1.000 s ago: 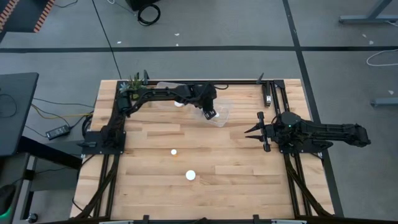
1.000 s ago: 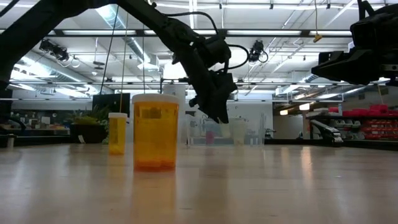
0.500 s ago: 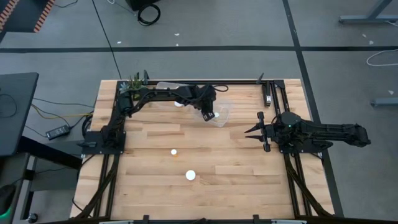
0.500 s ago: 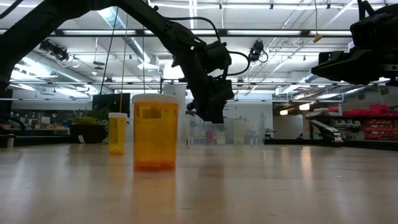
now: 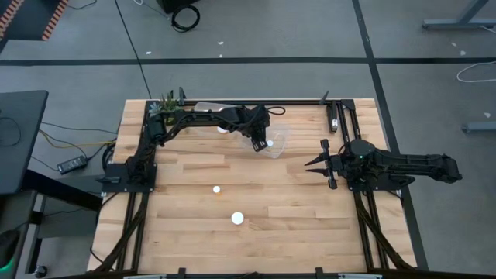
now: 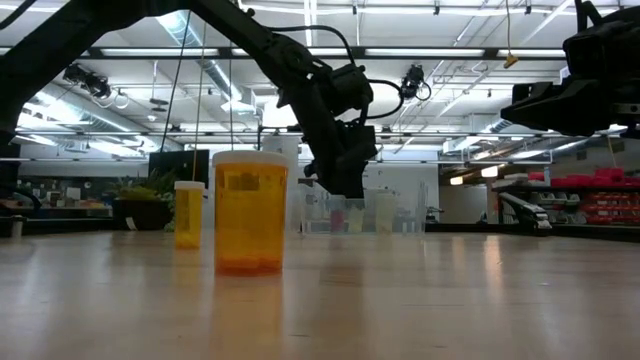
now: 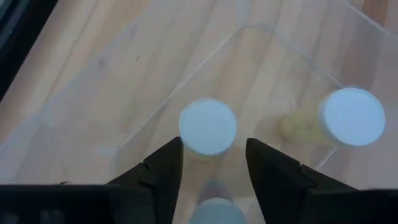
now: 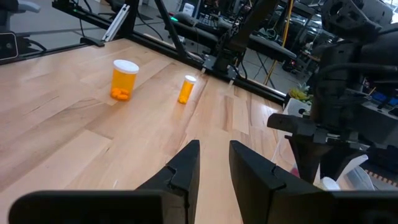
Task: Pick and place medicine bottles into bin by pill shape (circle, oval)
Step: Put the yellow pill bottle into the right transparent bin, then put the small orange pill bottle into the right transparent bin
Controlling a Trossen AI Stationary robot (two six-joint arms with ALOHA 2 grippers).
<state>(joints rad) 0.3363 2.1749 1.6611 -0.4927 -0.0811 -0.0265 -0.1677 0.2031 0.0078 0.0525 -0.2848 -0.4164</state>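
bottle (image 7: 208, 126) stands upright – cap up – between parted jaws.

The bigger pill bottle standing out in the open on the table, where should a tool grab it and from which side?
Grip the bigger pill bottle across its orange body just under the white cap, coming straight down. It stands upright, with only the smaller bottle nearby, standing apart from it.

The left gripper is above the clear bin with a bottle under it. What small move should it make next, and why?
Probably lift straight up. In the left wrist view the left gripper has its fingers apart, and the white-capped bottle stands between them inside the clear bin, so it seems released. Two bottles still wait on the table.
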